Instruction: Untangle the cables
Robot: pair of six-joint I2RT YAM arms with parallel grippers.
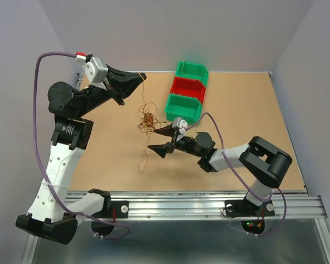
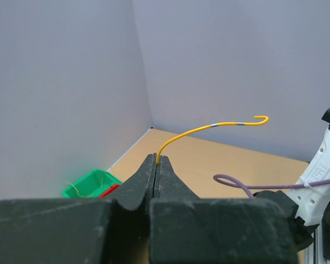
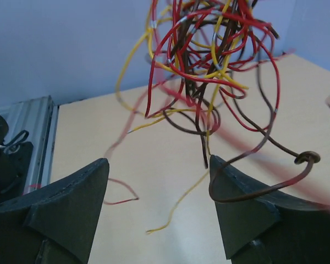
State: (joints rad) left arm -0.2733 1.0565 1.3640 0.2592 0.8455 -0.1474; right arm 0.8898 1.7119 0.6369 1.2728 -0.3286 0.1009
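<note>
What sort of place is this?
Likely a robotics lab test cell: a left arm and right arm bolted to a metal rail, a wooden tabletop boxed in by plain grey walls, and sorting bins beside a wire tangle.

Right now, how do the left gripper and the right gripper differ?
Left gripper is shut, pinching a yellow cable; right gripper stands wide open, gripping nothing, though a brown cable rests against it. Left gripper is high above the table; right gripper is mid-table beside the tangle. Both have black wedge-shaped fingers.
</note>
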